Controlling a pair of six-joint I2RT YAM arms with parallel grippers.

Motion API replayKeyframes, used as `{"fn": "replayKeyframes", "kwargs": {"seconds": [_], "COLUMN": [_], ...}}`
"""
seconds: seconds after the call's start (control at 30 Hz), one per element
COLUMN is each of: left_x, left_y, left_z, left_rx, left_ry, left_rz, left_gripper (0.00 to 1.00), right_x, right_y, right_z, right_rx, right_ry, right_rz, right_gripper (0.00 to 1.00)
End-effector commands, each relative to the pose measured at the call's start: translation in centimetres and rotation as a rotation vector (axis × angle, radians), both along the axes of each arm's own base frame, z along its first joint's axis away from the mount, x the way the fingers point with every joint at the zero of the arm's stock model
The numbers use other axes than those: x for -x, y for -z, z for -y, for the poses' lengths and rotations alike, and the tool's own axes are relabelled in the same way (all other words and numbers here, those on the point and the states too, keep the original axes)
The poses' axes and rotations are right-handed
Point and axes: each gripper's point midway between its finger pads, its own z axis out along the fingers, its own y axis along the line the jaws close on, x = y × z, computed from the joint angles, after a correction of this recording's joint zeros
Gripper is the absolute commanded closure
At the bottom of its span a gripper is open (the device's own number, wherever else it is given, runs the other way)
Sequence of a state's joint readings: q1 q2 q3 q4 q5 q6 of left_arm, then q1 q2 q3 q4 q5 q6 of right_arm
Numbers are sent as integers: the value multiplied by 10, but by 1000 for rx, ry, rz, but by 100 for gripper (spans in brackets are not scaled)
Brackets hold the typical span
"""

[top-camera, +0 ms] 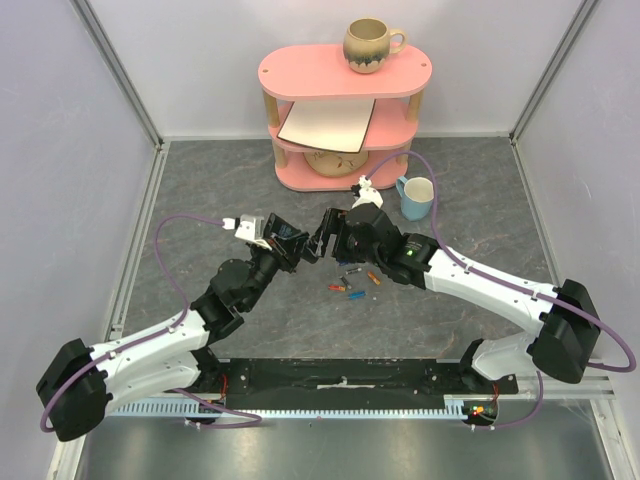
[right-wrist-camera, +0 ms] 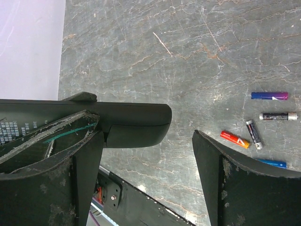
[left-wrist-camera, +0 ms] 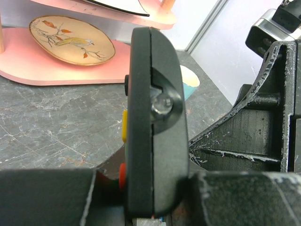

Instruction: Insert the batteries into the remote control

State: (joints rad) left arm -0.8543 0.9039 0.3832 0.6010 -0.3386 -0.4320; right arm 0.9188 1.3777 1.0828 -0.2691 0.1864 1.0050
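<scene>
Gripping remote control [left-wrist-camera: 153, 141] in left tool [top-camera: 277, 240], shut hard across its thickness, lifted clear of table [top-camera: 200, 180]. Seen edge-on from left wrist cam: buttons to view-left, back face to view-right, small notch w/ a metal bit near the upper end. Can't tell if batt. cover is off.

Standing wide open at right tool [right-wrist-camera: 150, 183], holding nothing. Overlapping remote's free end w/ one finger [right-wrist-camera: 51, 179], other finger well apart from it. Touching or merely in front: can't tell. Remote's long axis approx. from left tool toward right tool, w/ its end poking into the open gap.

Lying loose on table: batteries [right-wrist-camera: 256, 132], five visible in right wrist cam, clustered below and beyond right tool's far finger. Mostly parallel, long axes across that view, apart from one dark cell skewed, touching or almost touching the red-orange one. In top view, sitting just beside right arm's wrist, between both arms but nearer the right.

Judged next: fetch a cell w/ right tool, moving down and sideways away from remote, jaws set across the cell's thin dimension. No pick poss. w/ left arm, busy as holder. Nothing visibly loaded yet.
</scene>
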Motion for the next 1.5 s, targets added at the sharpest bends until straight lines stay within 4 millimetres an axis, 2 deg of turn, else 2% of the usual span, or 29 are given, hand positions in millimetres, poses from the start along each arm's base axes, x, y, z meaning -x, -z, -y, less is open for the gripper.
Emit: {"fn": "replayKeyframes", "kwargs": {"seconds": [0.0, 0.2, 0.33, 0.7, 1.0, 1.47], "left_x": [10, 11, 11, 12, 12, 9], "left_y": [-45, -55, -66, -85, -98, -105], "left_z": [14, 17, 17, 21, 19, 4], "left_rx": [152, 171, 180, 209, 196, 137], "left_ry": [81, 97, 99, 121, 110, 39], "left_rz": [54, 73, 97, 141, 202, 259], "left_gripper": [98, 98, 98, 98, 98, 98], "right_x": [-14, -10, -6, -1, 3, 6], "right_y": [-20, 6, 31, 60, 78, 84], "right_z": [-11, -15, -17, -18, -16, -6], "right_rx": [-81, -42, 0, 61, 121, 148], "right_ry": [33, 15, -4, -27, -44, -34], "right_rz": [56, -1, -54, -113, -156, -162], "right_gripper": [16, 16, 17, 18, 18, 18]}}
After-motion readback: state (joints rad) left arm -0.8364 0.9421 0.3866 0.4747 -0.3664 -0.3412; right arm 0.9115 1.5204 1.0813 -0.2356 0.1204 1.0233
